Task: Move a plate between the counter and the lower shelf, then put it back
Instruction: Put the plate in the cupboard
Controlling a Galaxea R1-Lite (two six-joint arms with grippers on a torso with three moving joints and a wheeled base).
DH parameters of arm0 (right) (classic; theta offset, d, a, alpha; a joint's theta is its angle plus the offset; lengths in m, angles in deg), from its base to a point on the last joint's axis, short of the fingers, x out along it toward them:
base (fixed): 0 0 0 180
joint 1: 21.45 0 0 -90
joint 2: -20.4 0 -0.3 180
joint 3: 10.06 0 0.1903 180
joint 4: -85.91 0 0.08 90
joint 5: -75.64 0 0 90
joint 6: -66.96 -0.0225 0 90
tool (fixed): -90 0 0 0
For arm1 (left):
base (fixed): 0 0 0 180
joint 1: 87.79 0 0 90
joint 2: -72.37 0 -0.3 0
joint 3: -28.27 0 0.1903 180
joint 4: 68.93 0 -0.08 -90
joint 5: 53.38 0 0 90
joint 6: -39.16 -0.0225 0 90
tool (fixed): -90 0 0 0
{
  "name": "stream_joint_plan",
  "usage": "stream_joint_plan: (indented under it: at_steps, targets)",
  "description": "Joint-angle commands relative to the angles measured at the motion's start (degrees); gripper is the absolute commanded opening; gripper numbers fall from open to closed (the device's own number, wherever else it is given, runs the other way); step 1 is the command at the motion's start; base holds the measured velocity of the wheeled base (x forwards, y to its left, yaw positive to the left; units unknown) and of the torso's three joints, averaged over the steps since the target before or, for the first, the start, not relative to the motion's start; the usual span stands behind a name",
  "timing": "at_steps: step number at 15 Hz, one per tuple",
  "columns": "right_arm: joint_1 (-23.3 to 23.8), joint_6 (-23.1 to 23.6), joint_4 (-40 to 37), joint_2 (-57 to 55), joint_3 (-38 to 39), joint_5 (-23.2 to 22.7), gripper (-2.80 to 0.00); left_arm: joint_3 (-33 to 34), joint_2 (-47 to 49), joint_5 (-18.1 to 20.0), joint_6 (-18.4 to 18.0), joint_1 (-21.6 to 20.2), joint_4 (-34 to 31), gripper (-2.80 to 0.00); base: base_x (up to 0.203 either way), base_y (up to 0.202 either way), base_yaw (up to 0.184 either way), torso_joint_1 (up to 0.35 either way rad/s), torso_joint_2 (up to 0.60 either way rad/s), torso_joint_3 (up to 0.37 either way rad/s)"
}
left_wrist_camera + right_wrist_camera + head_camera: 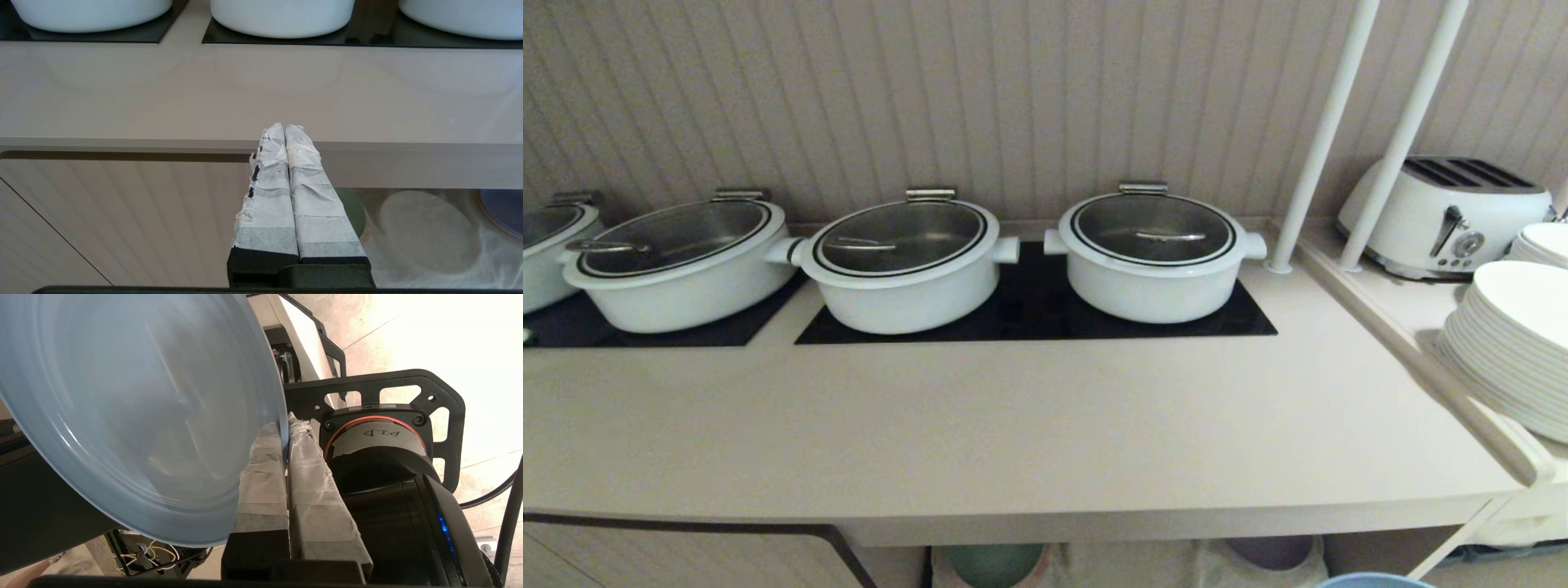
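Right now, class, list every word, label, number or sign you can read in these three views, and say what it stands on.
"PID", handwritten and seen upside down, on the strip of tape across the round black part behind the right tool.
Toaster dial and button markings: too small to read.
Nothing else legible.

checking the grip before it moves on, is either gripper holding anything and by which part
The right gripper pinches the round light-blue matte plate by its rim edge. The left gripper is shut and holds nothing.
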Motion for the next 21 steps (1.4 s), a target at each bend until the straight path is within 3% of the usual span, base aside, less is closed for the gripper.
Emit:
stream_joint_plan:
  at_steps: [1,21]
  targets:
    - [-0.01,-0.01,-0.27,-0.17,-0.07,-0.09,-2.8,0.0,0.0,-0.03,0.04,-0.02,0.02,-2.8,0.0,0.0,0.0,0.0,0.0,0.0]
    - [-0.01,-0.54,-1.32,-0.17,-0.19,-0.17,-2.8,0.02,0.0,-0.03,0.04,-0.02,0.02,-2.8,0.0,0.0,0.0,-0.011,0.02,0.012]
